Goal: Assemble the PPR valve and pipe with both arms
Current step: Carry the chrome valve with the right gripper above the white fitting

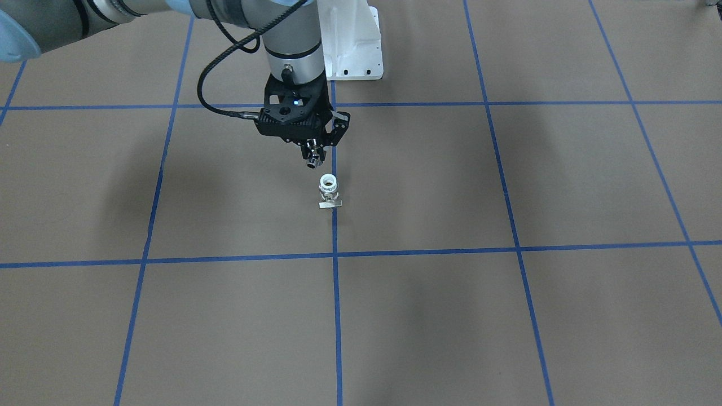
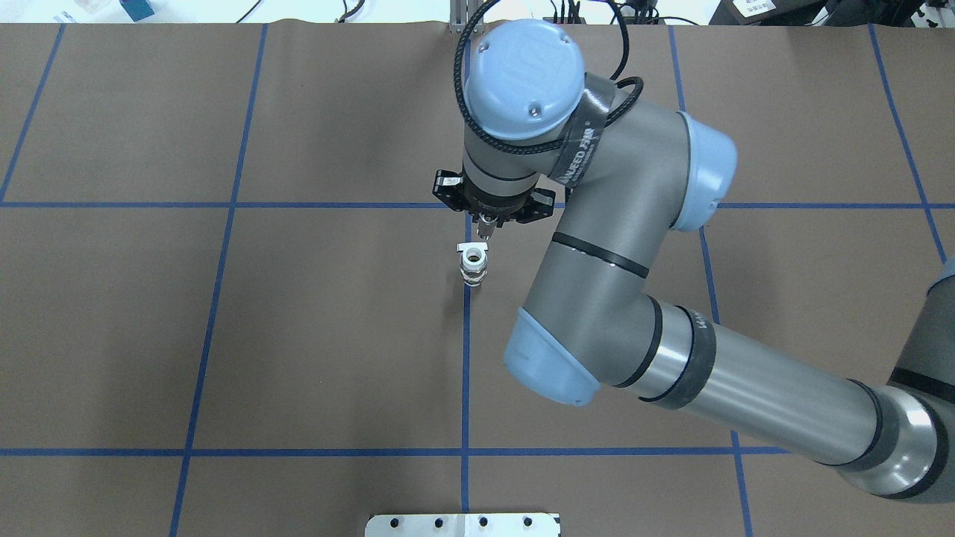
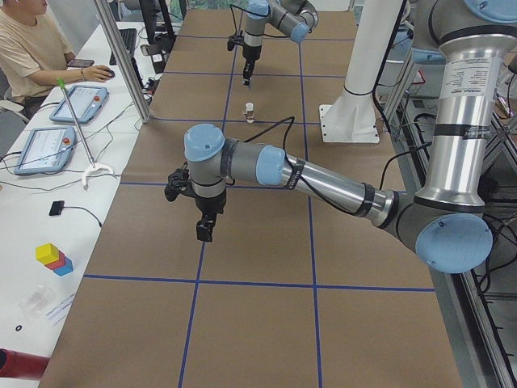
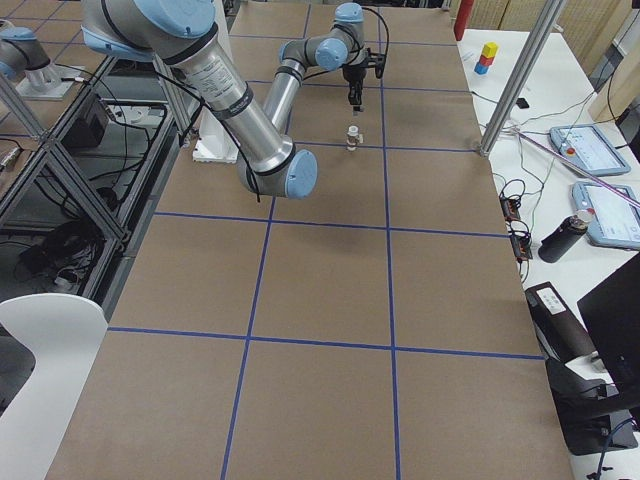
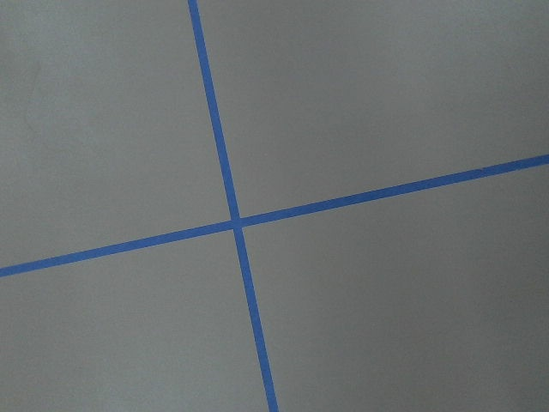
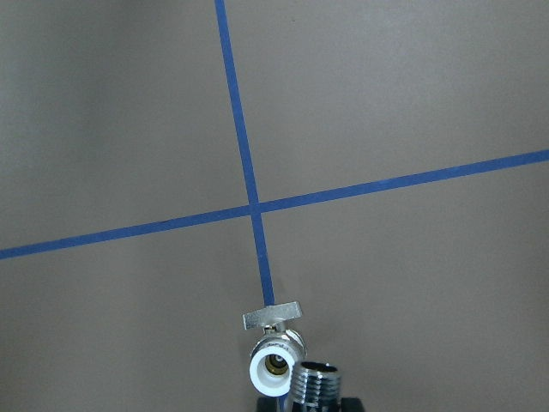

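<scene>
The PPR valve (image 1: pixel 329 190) stands upright on the brown table beside a blue tape line, white ring mouth up and flat tab at its foot; it also shows in the overhead view (image 2: pixel 473 267) and the right wrist view (image 6: pixel 276 360). My right gripper (image 1: pixel 313 151) hangs just above and beside it, shut on the chrome pipe (image 1: pixel 312 162), whose threaded end (image 6: pixel 316 384) points down next to the valve's mouth without touching it. My left gripper (image 3: pixel 205 230) hovers over bare table far from both, seen only in the left side view; I cannot tell whether it is open.
The white pedestal base (image 1: pixel 352 45) stands behind the right gripper. Blue tape lines (image 5: pixel 233 221) grid the brown table. A seated person (image 3: pixel 32 48) and tablets (image 3: pixel 77 103) are at a side bench beyond the table's edge.
</scene>
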You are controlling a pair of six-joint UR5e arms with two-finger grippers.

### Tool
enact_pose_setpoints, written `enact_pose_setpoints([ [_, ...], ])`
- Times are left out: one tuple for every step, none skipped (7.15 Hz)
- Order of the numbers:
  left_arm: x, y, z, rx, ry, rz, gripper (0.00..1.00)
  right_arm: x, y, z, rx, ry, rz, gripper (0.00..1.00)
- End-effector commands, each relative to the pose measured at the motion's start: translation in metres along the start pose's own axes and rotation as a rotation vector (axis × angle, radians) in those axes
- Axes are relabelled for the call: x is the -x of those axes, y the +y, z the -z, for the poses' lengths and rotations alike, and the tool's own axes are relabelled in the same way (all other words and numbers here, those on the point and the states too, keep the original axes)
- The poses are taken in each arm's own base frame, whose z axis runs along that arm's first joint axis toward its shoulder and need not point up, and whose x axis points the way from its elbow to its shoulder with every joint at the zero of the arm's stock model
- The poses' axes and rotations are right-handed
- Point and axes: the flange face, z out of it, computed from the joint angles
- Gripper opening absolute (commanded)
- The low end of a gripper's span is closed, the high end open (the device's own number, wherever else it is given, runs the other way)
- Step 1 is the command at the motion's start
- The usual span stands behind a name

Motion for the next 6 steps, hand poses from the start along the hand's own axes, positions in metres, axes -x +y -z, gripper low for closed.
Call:
enact_pose_setpoints([
  [-0.001, -0.001, 0.0, 0.0, 0.0, 0.0, 1.0, 0.015, 0.011, -0.029, -0.011, 0.052, 0.011, 0.0],
  [-0.001, -0.001, 0.0, 0.0, 0.0, 0.0, 1.0, 0.015, 0.012, -0.034, -0.011, 0.061, 0.011, 0.0],
  [0.0, -0.001, -0.001, 0.001, 0.0, 0.002, 1.0, 0.016, 0.013, -0.041, -0.015, 0.058, 0.016, 0.0],
  [-0.001, -0.001, 0.001, -0.001, 0.0, -0.001, 1.0, 0.017, 0.015, -0.051, -0.022, 0.057, 0.022, 0.0],
  [0.0, -0.001, -0.001, 0.001, 0.0, 0.001, 1.0, 0.018, 0.017, -0.052, -0.02, 0.057, 0.025, 0.0],
  [-0.001, -0.001, 0.0, 0.0, 0.0, 0.0, 1.0, 0.02, 0.017, -0.051, -0.021, 0.054, 0.025, 0.0],
])
